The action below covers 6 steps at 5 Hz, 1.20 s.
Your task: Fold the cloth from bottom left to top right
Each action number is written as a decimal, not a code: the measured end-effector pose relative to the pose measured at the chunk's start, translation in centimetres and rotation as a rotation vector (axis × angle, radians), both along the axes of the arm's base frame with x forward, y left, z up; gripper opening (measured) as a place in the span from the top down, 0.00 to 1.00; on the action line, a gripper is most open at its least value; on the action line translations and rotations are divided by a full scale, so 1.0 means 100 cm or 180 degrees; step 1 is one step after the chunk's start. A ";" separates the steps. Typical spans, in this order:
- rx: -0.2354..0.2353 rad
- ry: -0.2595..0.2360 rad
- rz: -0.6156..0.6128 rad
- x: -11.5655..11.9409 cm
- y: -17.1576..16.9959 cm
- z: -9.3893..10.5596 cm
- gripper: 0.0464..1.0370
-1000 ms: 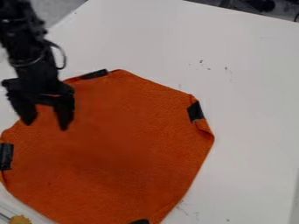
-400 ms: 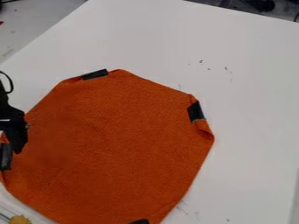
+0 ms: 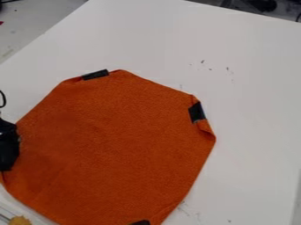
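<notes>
Cloth: an orange piece of woven fabric [image 3: 123, 140], spread flat on the tabletop, roughly eight-sided, running from the left side of the view through the middle and out past the bottom edge. It lies in a single broad sheet, with a small tuck at its right corner.
Black strips: one on the upper left rim [image 3: 95, 74], one on the right rim [image 3: 197, 112] just above the tuck, one at the bottom [image 3: 140, 223], cut by the view's edge.
Gripper: black [image 3: 8, 151], at the left edge of the view and partly cut off, over the cloth's left margin. How far open it is, and whether it has hold of any fabric, I cannot tell.
Cable: a thin black loop [image 3: 3, 99] above the gripper, at the same edge.
Tabletop: white and smooth [image 3: 253, 132], its left edge slanting up to the top of the view, its far edge sloping down to the right.
Marks: small dark specks [image 3: 203, 62] beyond the cloth's upper right side, and faint scuffs [image 3: 183, 208] beside its lower right side.
Lower left corner: a pale, see-through rim [image 3: 28, 212] beside the cloth, with a rough yellow lump [image 3: 20, 220] and part of a thin rod [image 3: 5, 218].
Floor: grey [image 3: 38, 22], past the table's left edge, with a bit of red at the view's side.
Behind the table: dark, indistinct objects [image 3: 262, 4] at the upper right.
</notes>
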<state>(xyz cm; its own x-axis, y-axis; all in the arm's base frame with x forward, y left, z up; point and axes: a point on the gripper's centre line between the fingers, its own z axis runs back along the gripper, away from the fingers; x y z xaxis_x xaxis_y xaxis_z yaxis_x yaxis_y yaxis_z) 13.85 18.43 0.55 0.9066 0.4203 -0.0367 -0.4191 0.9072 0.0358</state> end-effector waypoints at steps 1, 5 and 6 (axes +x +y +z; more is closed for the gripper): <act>0.0017 0.0020 0.0008 0.000 0.003 -0.003 0.08; 0.0066 0.0074 0.0001 0.003 0.008 -0.003 0.92; 0.0158 0.0186 -0.0009 0.000 0.001 0.008 0.96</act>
